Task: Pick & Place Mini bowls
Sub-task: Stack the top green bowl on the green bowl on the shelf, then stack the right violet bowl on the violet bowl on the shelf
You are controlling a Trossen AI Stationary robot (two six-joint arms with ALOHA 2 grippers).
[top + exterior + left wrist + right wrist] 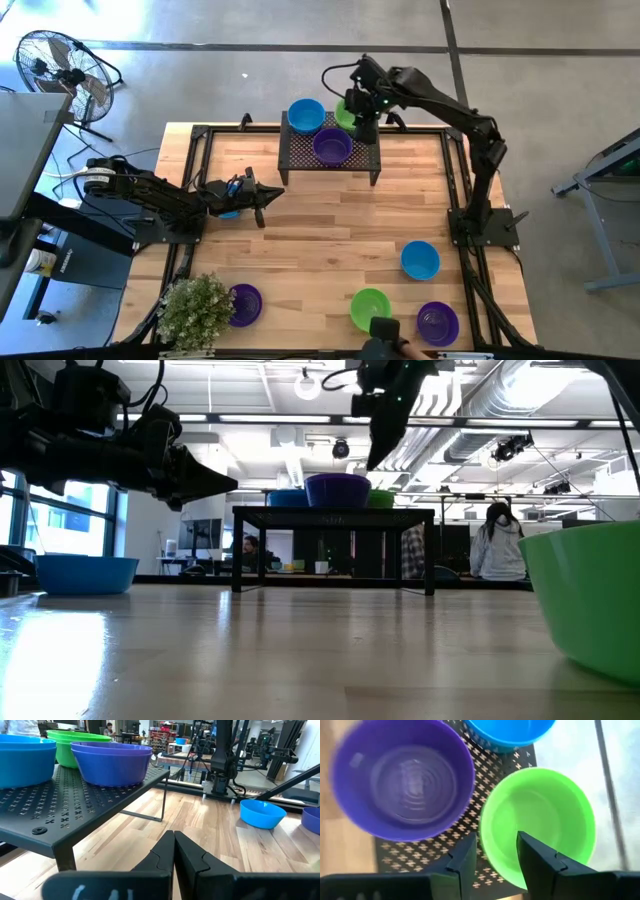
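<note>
Item 1: your right hand [492, 854], fingers parted and straddling the green bowl's [540, 815] rim on the rack [300, 150], is risking snagging and tipping it off when lifting.

- The right gripper [357, 120] hangs over the rack [300, 158], directly above one bowl [540, 820] at the rack's back corner.
- A second bowl [402, 780] sits on the rack just beside that one.
- A third bowl [510, 732] sits on the rack in front of both.
- The left gripper [268, 193] is off the rack, at its front side.
</note>
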